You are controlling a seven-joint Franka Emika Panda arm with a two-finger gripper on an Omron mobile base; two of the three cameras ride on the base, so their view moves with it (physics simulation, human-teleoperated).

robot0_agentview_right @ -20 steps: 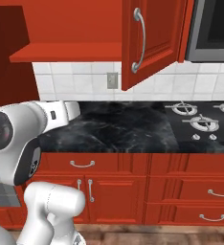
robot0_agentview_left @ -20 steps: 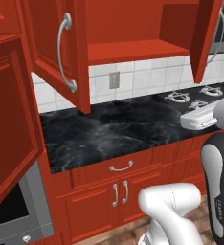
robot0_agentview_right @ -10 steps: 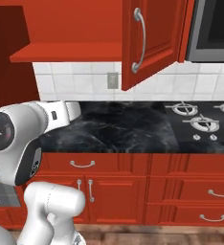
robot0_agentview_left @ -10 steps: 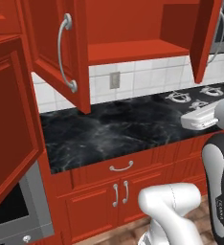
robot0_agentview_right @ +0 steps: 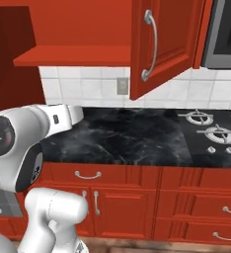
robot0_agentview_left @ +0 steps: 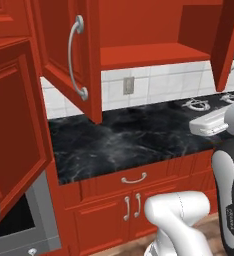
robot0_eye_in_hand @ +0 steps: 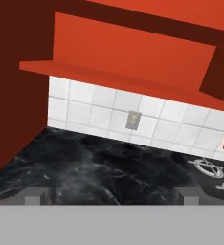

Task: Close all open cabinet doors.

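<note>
Above the counter an upper cabinet stands open, its bare red shelf (robot0_agentview_left: 149,54) showing. Its left cabinet door (robot0_agentview_left: 64,55) swings out toward me with a curved silver handle (robot0_agentview_left: 75,57). The right cabinet door (robot0_agentview_right: 162,44) also hangs open, seen edge-on (robot0_agentview_left: 226,42) from the left base view. A third cabinet door (robot0_agentview_left: 14,135) stands open at the far left, over the oven. My gripper (robot0_eye_in_hand: 111,195) is open with nothing between its fingertips (robot0_eye_in_hand: 35,194). It hovers in front of the counter and faces the open shelf (robot0_eye_in_hand: 118,76) and the backsplash.
The black marble counter (robot0_agentview_left: 124,137) runs below the cabinet, with gas burners (robot0_agentview_right: 211,131) at its right end. A wall outlet (robot0_eye_in_hand: 133,119) sits in the white tiles. A microwave (robot0_agentview_right: 226,34) hangs upper right and an oven (robot0_agentview_left: 19,230) sits lower left. The lower doors (robot0_agentview_left: 131,207) look shut.
</note>
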